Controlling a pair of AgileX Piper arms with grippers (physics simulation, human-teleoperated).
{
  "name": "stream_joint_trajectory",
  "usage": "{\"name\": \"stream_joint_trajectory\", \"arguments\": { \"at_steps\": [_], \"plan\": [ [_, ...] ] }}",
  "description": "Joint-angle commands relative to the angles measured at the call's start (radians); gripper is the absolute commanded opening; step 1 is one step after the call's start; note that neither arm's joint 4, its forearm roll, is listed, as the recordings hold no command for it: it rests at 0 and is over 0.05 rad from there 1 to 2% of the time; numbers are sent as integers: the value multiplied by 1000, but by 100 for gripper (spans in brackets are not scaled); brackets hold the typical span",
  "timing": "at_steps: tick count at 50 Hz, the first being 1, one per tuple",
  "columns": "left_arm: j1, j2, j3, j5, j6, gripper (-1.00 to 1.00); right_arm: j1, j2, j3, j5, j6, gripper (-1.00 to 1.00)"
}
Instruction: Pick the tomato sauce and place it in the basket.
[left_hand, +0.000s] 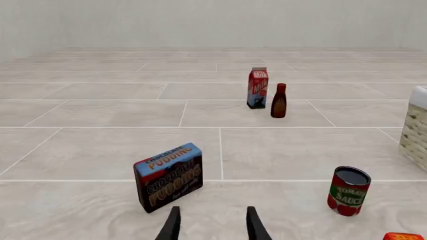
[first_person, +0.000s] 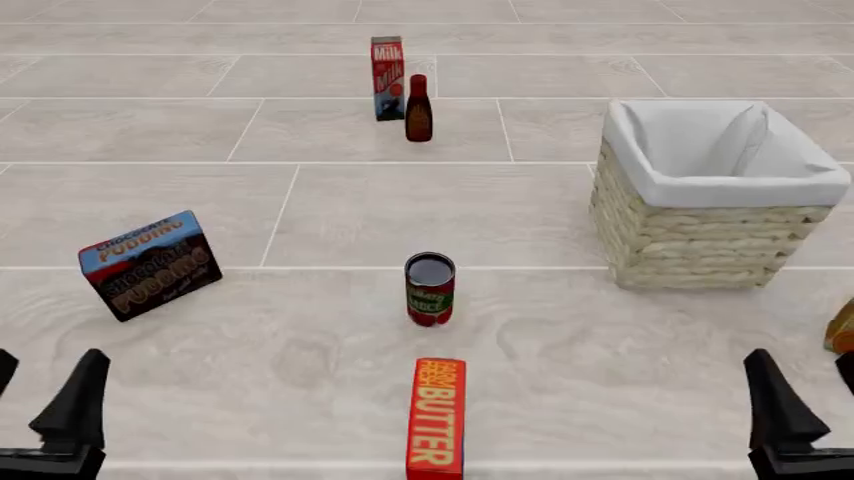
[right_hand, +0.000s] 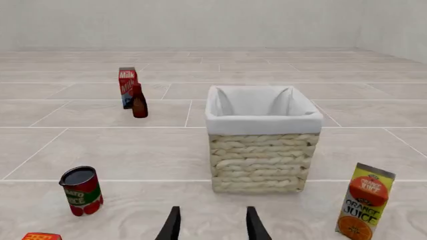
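The tomato sauce stands upright on the table near the middle, well apart from the basket, which is to its right and a little farther. Just nearer than the can lies a butter box. The left gripper and the right gripper both have their fingers apart and hold nothing, at the near edge.

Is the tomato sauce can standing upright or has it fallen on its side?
Upright. The tomato sauce can stands on its base with its dark metal top facing up, behind the butter box.
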Motion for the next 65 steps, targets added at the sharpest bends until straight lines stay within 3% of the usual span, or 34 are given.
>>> {"name": "stream_joint_trajectory", "arguments": {
  "at_steps": [1,24,34,36,43,45,50,54,60,64,65],
  "plan": [
    [0,5,-3,-1,0,100,2,3,-5,2,2,100],
    [0,5,-3,-1,0,100,25,0,-16,21,-1,100],
    [0,5,-3,-1,0,100,89,12,-108,74,-21,100],
    [0,5,-3,-1,0,100,98,26,-136,84,7,100],
    [0,5,-3,-1,0,100,136,148,-239,68,37,100],
    [0,5,-3,-1,0,100,168,202,-295,69,0,100],
    [0,5,-3,-1,0,100,188,272,-368,73,6,100],
    [0,5,-3,-1,0,100,199,444,-425,47,-21,100],
    [0,5,-3,-1,0,100,313,591,-469,-8,10,100],
    [0,5,-3,-1,0,100,342,724,-532,-12,-29,100],
    [0,5,-3,-1,0,100,345,751,-536,-18,-12,100]
  ]
}}
